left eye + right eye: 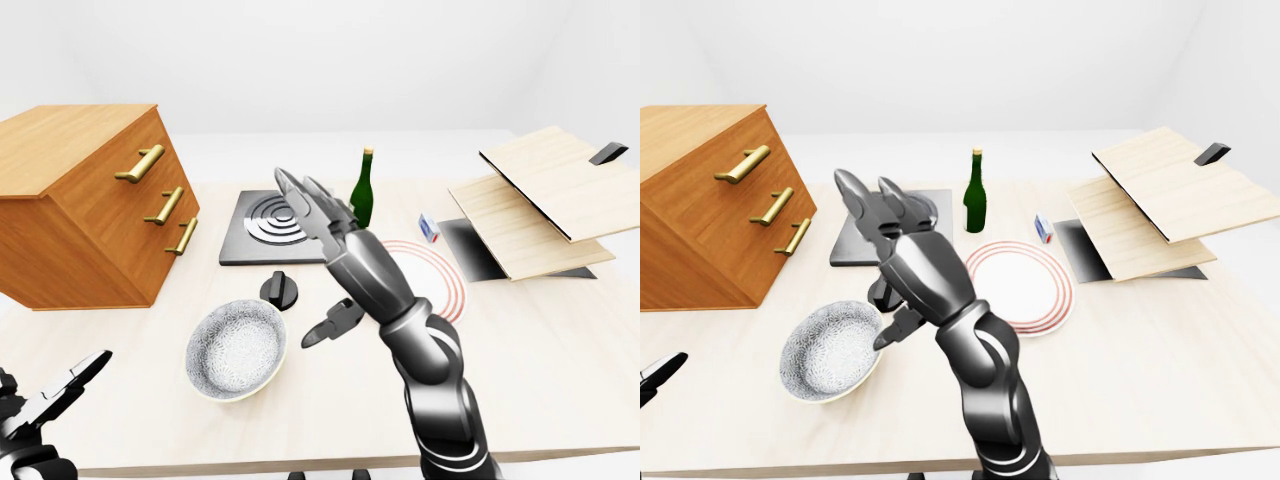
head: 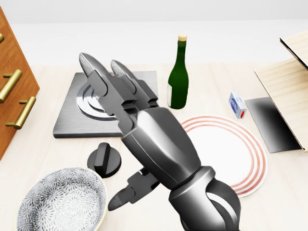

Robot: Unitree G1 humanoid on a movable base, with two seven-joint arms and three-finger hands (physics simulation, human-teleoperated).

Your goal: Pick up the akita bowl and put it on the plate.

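Note:
The akita bowl point(image 1: 237, 349), white with a grey speckled inside, rests on the table at lower left in the left-eye view. The plate point(image 2: 231, 151), white with red rings, lies to its right, partly hidden by my right arm. My right hand point(image 1: 318, 262) hovers open above the table between bowl and plate, two fingers stretched upward and the thumb pointing left toward the bowl's rim, apart from it. My left hand point(image 1: 55, 395) sits open at the bottom left corner, away from the bowl.
A wooden drawer cabinet point(image 1: 85, 205) stands at left. A small stove plate point(image 1: 275, 225) with a black knob point(image 2: 104, 160), a green bottle point(image 2: 178, 74), a small blue-white box point(image 2: 237, 105) and stacked wooden boards point(image 1: 545, 205) over a dark tray lie beyond.

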